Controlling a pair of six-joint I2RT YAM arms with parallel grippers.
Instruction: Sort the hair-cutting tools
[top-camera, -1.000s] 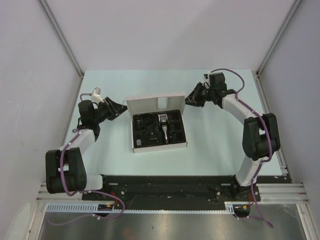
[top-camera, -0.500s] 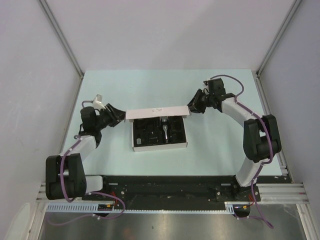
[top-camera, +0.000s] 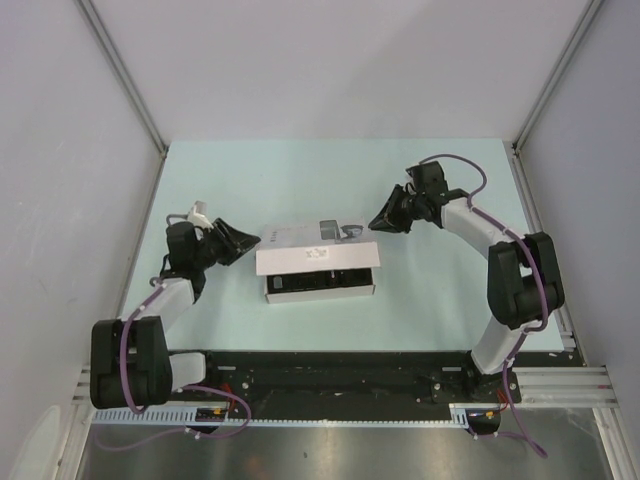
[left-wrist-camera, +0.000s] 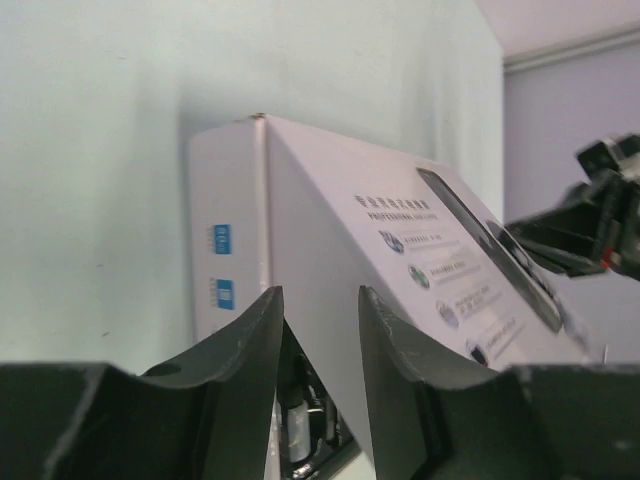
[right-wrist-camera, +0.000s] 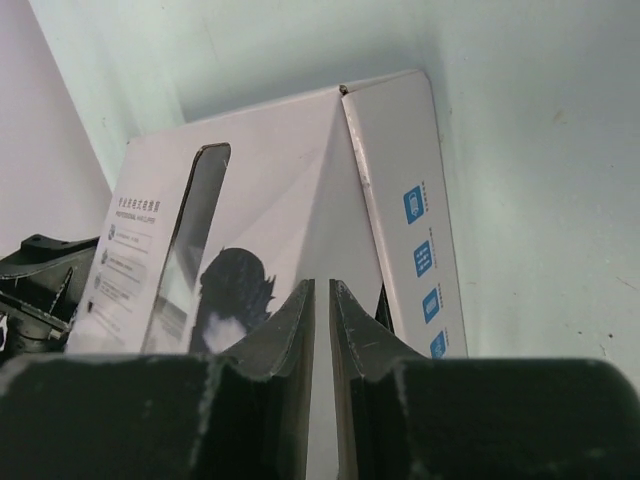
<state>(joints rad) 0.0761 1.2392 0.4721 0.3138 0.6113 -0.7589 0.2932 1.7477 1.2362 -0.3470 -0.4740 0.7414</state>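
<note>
Cardboard box (top-camera: 320, 291), glossy white, rectangular, lid (top-camera: 318, 258) tilted; left gripper (top-camera: 253, 241) left of box, jaws apart; right gripper (top-camera: 376, 222) right of box, near-shut, grip unclear.

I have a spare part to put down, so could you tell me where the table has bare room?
Bare table runs between the white box and the back wall, and in a narrower strip between the box and the black base rail. It is crowded at both ends of the box, where the left gripper and right gripper sit close.
</note>
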